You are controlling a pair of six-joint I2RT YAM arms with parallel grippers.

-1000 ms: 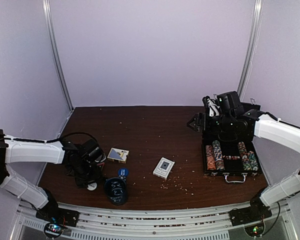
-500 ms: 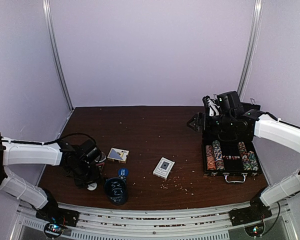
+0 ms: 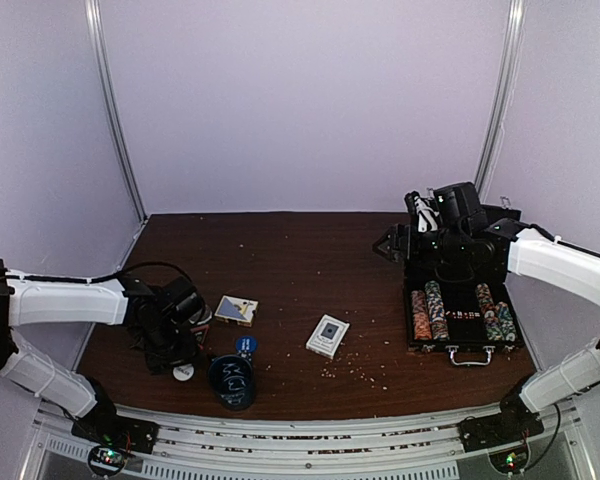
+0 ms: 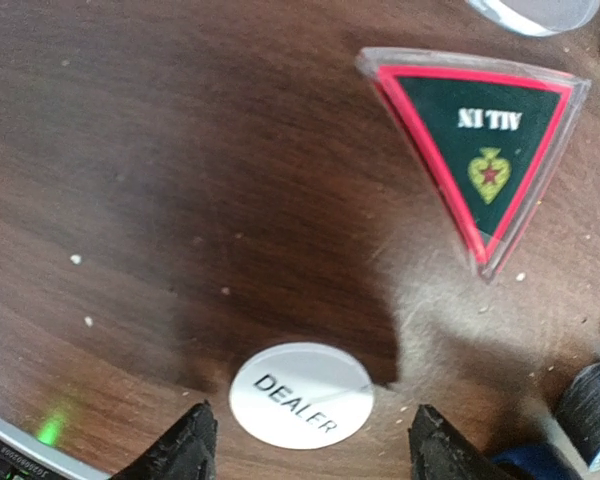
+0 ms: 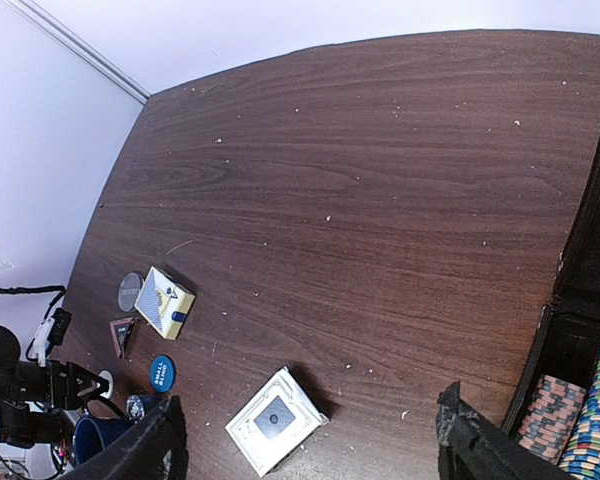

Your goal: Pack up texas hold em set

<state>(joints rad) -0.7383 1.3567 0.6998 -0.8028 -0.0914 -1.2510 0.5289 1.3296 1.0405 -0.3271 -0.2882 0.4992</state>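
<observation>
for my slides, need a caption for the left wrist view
Open left gripper framing a white dealer button, triangular all-in marker beyond it on the table

We see a dark round cup with white scribbles (image 3: 231,381) standing near the front edge of the dark brown wooden counter (image 3: 300,255). Pale crumbs (image 3: 365,371) lie scattered on it, and lilac walls (image 3: 300,100) rise behind.

1. The top camera sits high behind the near edge of the table (image 3: 290,250). It faces the back wall (image 3: 300,100) and looks down on the whole surface from afar.
2. The left wrist camera points almost straight down, very close to the table, at a white button (image 4: 301,394) and a triangular marker (image 4: 480,140).
3. The right wrist camera looks from above the case (image 3: 464,346) leftward across the table, from a distance.
4. The top and right wrist views share the card deck (image 3: 328,336) lying mid-table. Both wrist views share the triangular marker.
</observation>
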